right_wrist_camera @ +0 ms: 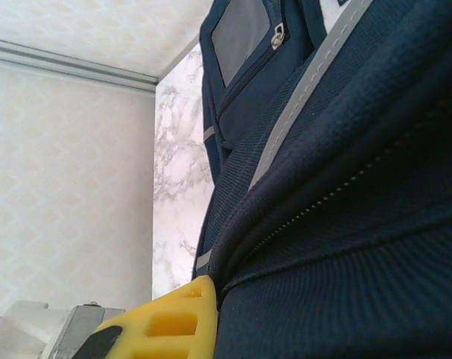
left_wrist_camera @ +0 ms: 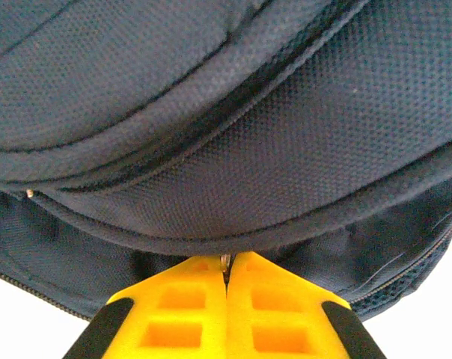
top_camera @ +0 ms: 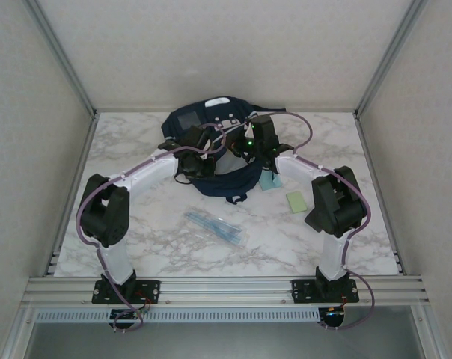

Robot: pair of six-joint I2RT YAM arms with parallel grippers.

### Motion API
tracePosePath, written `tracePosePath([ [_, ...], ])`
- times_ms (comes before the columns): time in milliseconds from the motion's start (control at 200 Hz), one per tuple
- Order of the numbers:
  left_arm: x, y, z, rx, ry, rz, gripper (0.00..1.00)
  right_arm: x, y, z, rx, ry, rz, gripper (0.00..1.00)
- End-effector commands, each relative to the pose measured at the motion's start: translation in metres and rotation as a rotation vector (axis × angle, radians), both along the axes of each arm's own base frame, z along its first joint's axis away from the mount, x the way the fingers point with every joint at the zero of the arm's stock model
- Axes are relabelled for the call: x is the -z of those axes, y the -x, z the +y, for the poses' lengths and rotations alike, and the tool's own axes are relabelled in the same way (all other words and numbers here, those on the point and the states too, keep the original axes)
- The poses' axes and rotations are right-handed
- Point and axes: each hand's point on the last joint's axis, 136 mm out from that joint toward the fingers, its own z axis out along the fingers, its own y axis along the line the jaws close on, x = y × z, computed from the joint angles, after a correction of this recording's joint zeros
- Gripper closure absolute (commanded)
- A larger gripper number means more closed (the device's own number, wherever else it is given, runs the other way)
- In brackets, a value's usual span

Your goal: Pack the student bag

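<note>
The student bag (top_camera: 220,184), dark navy, lies at the back middle of the marble table with both arms reaching onto it. In the left wrist view the bag (left_wrist_camera: 233,105) fills the frame. My left gripper (left_wrist_camera: 227,259) is shut, its yellow fingertips (left_wrist_camera: 188,292) pinching a small metal zipper pull at the lower seam. From above, the left gripper (top_camera: 199,149) sits on the bag's left side and the right gripper (top_camera: 250,144) on its right. My right gripper (right_wrist_camera: 220,288) is shut on a fold of the bag (right_wrist_camera: 346,224) beside a zipper line. One yellow finger (right_wrist_camera: 173,321) shows; the other is hidden by the fabric.
Loose on the table in front of the bag lie a clear pouch of pens (top_camera: 215,226), a green sticky pad (top_camera: 295,202) and a pale teal card (top_camera: 269,182). White walls and metal rails (top_camera: 226,288) close in the table (top_camera: 136,247).
</note>
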Motion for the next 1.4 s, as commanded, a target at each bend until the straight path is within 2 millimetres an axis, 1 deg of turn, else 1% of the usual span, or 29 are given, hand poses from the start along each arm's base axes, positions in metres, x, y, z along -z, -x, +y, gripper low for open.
tracePosePath([
  [0, -0.013, 0.006, 0.036, -0.013, -0.131, -0.028, 1.00, -0.018, -0.007, 0.001, -0.015, 0.015, -0.058, 1.00],
  [65, -0.014, 0.008, 0.051, -0.011, -0.188, -0.038, 1.00, -0.019, -0.005, 0.002, -0.030, 0.032, -0.064, 1.00],
  [115, -0.015, 0.009, 0.061, 0.026, -0.250, -0.054, 1.00, -0.018, -0.004, 0.001, -0.044, 0.053, -0.066, 1.00],
  [215, -0.003, 0.016, 0.074, 0.128, -0.360, -0.043, 1.00, -0.020, -0.001, -0.002, -0.062, 0.067, -0.066, 1.00],
  [250, 0.003, 0.016, 0.080, 0.140, -0.401, -0.038, 1.00, -0.021, 0.000, -0.004, -0.067, 0.063, -0.065, 1.00],
  [300, 0.007, 0.017, 0.084, 0.156, -0.425, -0.030, 1.00, -0.024, 0.002, -0.006, -0.070, 0.056, -0.063, 1.00],
  [380, 0.005, 0.029, 0.072, 0.225, -0.356, -0.002, 1.00, -0.027, 0.000, -0.014, -0.059, 0.062, -0.061, 1.00],
  [496, -0.015, 0.053, 0.049, 0.324, -0.202, 0.033, 1.00, -0.035, -0.007, -0.023, -0.058, 0.064, -0.068, 1.00],
  [566, -0.028, 0.066, 0.040, 0.363, -0.124, 0.049, 1.00, -0.039, -0.009, -0.023, -0.071, 0.069, -0.079, 1.00],
  [656, -0.041, 0.071, 0.032, 0.386, -0.065, 0.050, 1.00, -0.043, -0.009, -0.020, -0.080, 0.059, -0.089, 1.00],
  [726, -0.044, 0.067, 0.033, 0.382, -0.068, 0.039, 1.00, -0.043, -0.008, -0.018, -0.087, 0.044, -0.087, 1.00],
  [831, -0.037, 0.053, 0.036, 0.356, -0.116, 0.043, 1.00, -0.044, -0.005, -0.016, -0.095, 0.039, -0.092, 1.00],
  [886, -0.037, 0.048, 0.032, 0.342, -0.106, 0.043, 1.00, -0.045, -0.004, -0.015, -0.100, 0.036, -0.091, 1.00],
  [951, -0.041, 0.044, 0.020, 0.309, -0.064, 0.032, 1.00, -0.045, -0.003, -0.015, -0.097, 0.031, -0.085, 1.00],
  [976, -0.043, 0.042, 0.015, 0.291, -0.048, 0.020, 0.95, -0.045, -0.003, -0.015, -0.092, 0.027, -0.084, 1.00],
  [996, -0.045, 0.041, 0.011, 0.273, -0.035, 0.004, 0.87, -0.045, -0.003, -0.015, -0.087, 0.022, -0.080, 1.00],
  [1031, -0.048, 0.037, 0.004, 0.232, -0.012, -0.028, 0.69, -0.046, -0.003, -0.013, -0.083, 0.011, -0.077, 1.00],
  [1056, -0.051, 0.036, -0.001, 0.208, 0.008, -0.059, 0.59, -0.045, -0.002, -0.012, -0.080, 0.006, -0.069, 1.00],
  [1086, -0.053, 0.033, -0.007, 0.177, 0.025, -0.097, 0.50, -0.047, -0.002, -0.010, -0.075, -0.001, -0.066, 1.00],
  [1106, -0.052, 0.033, -0.010, 0.157, 0.035, -0.114, 0.48, -0.047, -0.001, -0.008, -0.076, -0.003, -0.064, 1.00],
  [1151, -0.052, 0.029, -0.017, 0.113, 0.060, -0.153, 0.47, -0.047, -0.001, -0.006, -0.073, -0.005, -0.062, 1.00],
  [1211, -0.049, 0.022, -0.020, 0.048, 0.055, -0.190, 0.48, -0.048, -0.001, -0.003, -0.073, -0.007, -0.061, 1.00],
  [1331, -0.033, 0.010, -0.022, -0.058, 0.041, -0.192, 0.61, -0.050, -0.002, -0.002, -0.069, -0.014, -0.063, 1.00],
  [1391, -0.027, 0.003, -0.019, -0.107, 0.017, -0.203, 0.63, -0.053, -0.001, -0.002, -0.070, -0.015, -0.070, 1.00],
])
